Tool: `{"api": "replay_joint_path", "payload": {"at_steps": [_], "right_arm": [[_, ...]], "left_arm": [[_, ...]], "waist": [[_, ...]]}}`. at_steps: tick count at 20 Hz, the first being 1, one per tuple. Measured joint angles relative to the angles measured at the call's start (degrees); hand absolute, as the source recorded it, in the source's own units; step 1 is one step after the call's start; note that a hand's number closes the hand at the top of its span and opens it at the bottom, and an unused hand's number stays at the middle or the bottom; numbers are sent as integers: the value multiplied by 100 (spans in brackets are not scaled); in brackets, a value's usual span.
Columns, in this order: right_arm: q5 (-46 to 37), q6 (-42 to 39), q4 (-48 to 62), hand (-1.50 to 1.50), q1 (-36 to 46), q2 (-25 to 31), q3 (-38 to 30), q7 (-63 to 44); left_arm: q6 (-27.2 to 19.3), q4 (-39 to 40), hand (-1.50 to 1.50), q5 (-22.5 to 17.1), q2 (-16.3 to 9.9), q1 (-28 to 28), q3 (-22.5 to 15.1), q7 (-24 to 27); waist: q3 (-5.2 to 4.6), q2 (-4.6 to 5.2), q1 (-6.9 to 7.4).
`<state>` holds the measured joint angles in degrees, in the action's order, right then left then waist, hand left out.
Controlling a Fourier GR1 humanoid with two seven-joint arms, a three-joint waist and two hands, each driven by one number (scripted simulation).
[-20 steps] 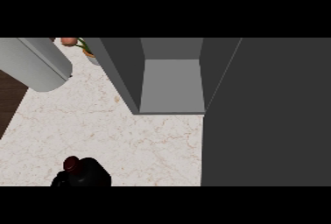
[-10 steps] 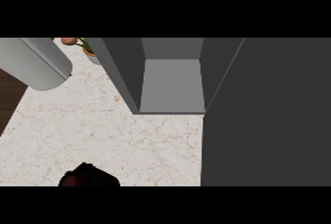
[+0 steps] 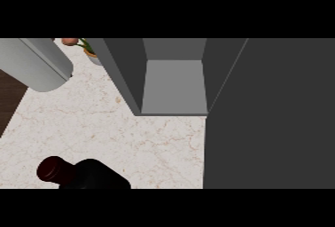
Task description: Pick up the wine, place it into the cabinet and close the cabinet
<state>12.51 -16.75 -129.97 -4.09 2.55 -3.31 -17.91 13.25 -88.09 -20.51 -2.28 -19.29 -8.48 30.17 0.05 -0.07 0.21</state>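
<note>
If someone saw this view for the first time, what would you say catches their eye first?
Most striking is the grey cabinet at top centre, standing open with a bare shelf, its dark door filling the right side. Next is the dark wine bottle at the lower left of the marble counter. A pale grey cylinder crosses the upper left corner.

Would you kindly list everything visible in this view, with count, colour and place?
wine bottle: one, black and dark red, at the lower left edge of the counter view, only its top showing.
cabinet: one, grey, open, top centre, nothing showing inside.
cabinet door: one, dark grey, swung open along the right side.
cylinder: one, light grey, upper left.
potted plant: one, pink and green, top left behind the cabinet.
counter: one, white marbled.
hand: unclear whether the black shape at the bottle is one, and if so which hand.
</note>
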Motion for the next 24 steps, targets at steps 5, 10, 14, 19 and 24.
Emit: {"api": "replay_joint_path", "payload": {"at_steps": [5, 10, 14, 19, 24], "right_arm": [[161, -8, -270, -150, -103, 74, -56, -211], [71, 47, -253, -150, -27, 51, 38, -310], [119, -24, -146, -150, -78, 39, 0, -178], [282, -24, -271, -150, -82, 105, -125, -290], [236, -43, -347, -150, -187, 77, -109, -267]], "left_arm": [[-458, -879, 150, -17, 104, 109, -134, -672], [-1260, -1224, 150, -31, 189, 780, -346, -1312], [-2012, -1160, 150, -34, 212, 1519, -629, -1680], [-2754, -891, 150, 59, 222, 2257, -858, -1805], [-3232, -272, 150, 180, 225, 3040, -907, -1702]], "waist": [[-3, 0, -16], [-3, 3, -26], [-4, 5, -43], [-4, 5, -48], [-6, 6, -57]]}}
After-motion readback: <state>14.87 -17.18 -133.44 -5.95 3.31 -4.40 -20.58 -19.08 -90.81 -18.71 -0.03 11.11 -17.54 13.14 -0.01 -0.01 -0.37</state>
